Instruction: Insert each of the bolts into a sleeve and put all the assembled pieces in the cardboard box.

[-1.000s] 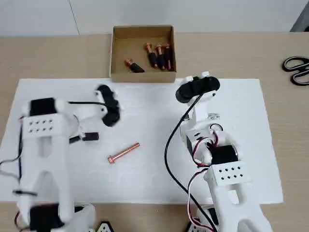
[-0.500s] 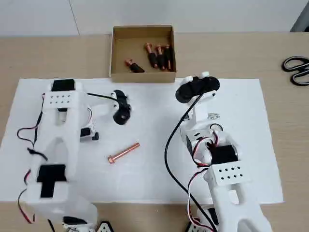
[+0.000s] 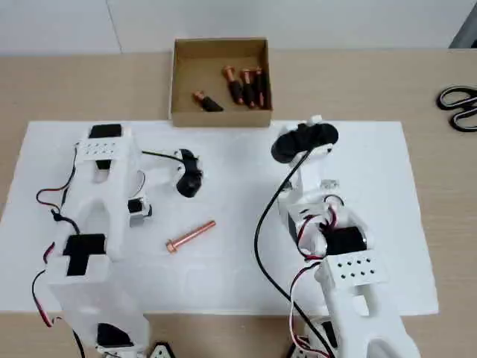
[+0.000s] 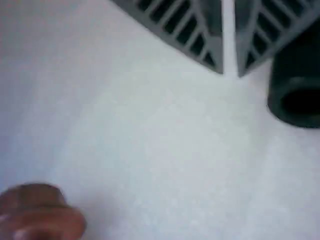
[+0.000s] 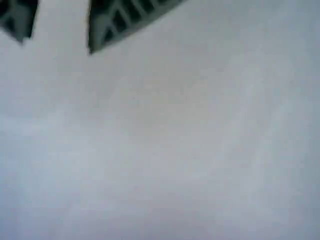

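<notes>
The counter (image 3: 67, 89) is pale wood, and most of it in front of me is covered by one white sheet (image 3: 223, 276); past its far edge at 12 o'clock runs a pale wall (image 3: 298, 22). One cardboard box (image 3: 182, 74) sits on the bare wood at 12 o'clock, its near wall touching the sheet's edge. I count four assembled pieces (image 3: 247, 86) in it, each a copper bolt in a black sleeve: three side by side toward the box's 2 o'clock corner, and a fourth lying apart from them at about 8 o'clock. One pair of scissors (image 3: 457, 108) lies on the wood at 2 o'clock, well apart from everything else. One loose bolt (image 3: 191, 235) lies tilted on the sheet at 4 o'clock from my left claw (image 3: 188, 177), not touching it. From my left wrist I see one loose black sleeve (image 4: 295, 95) on the sheet just beside the claw's tips, its open end facing the camera. That claw is pressed almost together, with a thin slit left between the jaws, and pinches nothing. My right claw (image 3: 298, 142) is low over bare sheet at 3 o'clock from the left one and 5 o'clock from the box, its jaws spread apart and empty.
</notes>
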Tool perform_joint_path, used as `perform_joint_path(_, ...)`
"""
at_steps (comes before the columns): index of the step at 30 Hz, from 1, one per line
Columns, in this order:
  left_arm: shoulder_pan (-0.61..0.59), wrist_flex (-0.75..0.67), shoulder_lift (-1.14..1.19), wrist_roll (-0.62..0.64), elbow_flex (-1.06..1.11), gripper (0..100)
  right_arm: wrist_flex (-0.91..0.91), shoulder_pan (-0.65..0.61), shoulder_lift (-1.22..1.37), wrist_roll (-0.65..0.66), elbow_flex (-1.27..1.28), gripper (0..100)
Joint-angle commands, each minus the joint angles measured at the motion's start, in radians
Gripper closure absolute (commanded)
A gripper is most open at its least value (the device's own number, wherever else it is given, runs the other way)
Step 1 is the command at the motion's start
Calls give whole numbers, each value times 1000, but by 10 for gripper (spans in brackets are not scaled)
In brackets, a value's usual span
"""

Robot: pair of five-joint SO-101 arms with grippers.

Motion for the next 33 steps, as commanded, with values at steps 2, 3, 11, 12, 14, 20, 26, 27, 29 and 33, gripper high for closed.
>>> perform_joint_path(2,2,-69,29,-81,-38,992,-10,-2,-25,-5,-8,919)
perform_joint_path(3,2,-83,41,-81,-38,992,-10,-2,-25,-5,-8,919)
perform_joint_path(11,2,-91,110,-80,-79,994,-10,-2,-27,-5,-8,919)
perform_joint_path(12,2,-71,112,-80,-96,994,-10,-2,-27,-5,-8,919)
perform_joint_path(14,2,-26,120,-80,-142,994,-13,-2,-27,-5,-8,919)
perform_joint_path(20,2,-6,120,-81,-182,994,-15,-2,-27,-5,-8,919)
perform_joint_path(26,2,23,120,-80,-182,994,-15,-2,-27,-5,-11,919)
perform_joint_path(27,2,32,120,-78,-182,993,-13,-2,-27,-5,-11,919)
perform_joint_path(29,2,48,115,-49,-182,992,-12,-2,-27,-5,-11,919)
perform_joint_path(33,2,78,109,-35,-179,944,-16,-2,-27,-5,-11,919)
